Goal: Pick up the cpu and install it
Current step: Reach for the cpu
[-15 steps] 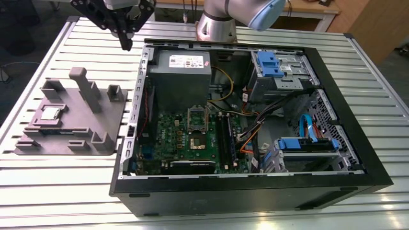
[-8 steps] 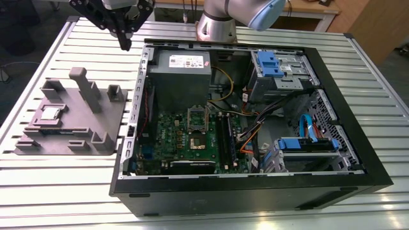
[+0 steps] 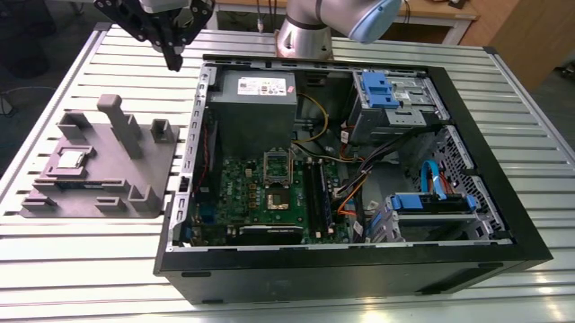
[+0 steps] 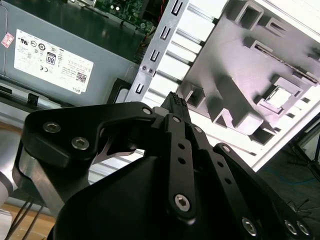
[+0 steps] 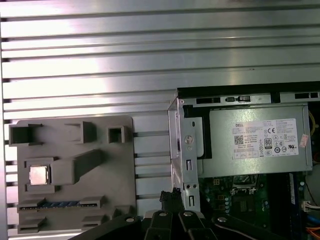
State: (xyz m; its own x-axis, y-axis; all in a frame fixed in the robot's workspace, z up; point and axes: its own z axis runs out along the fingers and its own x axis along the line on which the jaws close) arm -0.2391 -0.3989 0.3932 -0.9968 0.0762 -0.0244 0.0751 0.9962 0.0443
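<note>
The cpu [image 3: 70, 159] is a small silver square lying in a recess of the grey fixture block [image 3: 134, 182] at the exterior view's left, left of the open computer case. It also appears in the first wrist view as the cpu [image 5: 39, 175] and in the second wrist view as the cpu [image 4: 280, 97]. My gripper [image 3: 174, 62] hangs high above the table near the case's far left corner, well away from the cpu. Its black fingers meet at the tip, shut with nothing held, as the gripper [image 4: 175, 102] in the second wrist view and the gripper [image 5: 170, 196] in the first wrist view also show.
The open black case [image 3: 503, 222] holds a green motherboard [image 3: 247, 182] with its dark socket [image 3: 277, 200], a grey power supply [image 3: 256, 101], blue drive bays [image 3: 386, 94] and loose cables. The fixture has upright posts [image 3: 121, 124]. A ribbed aluminium table [image 3: 81, 269] carries everything.
</note>
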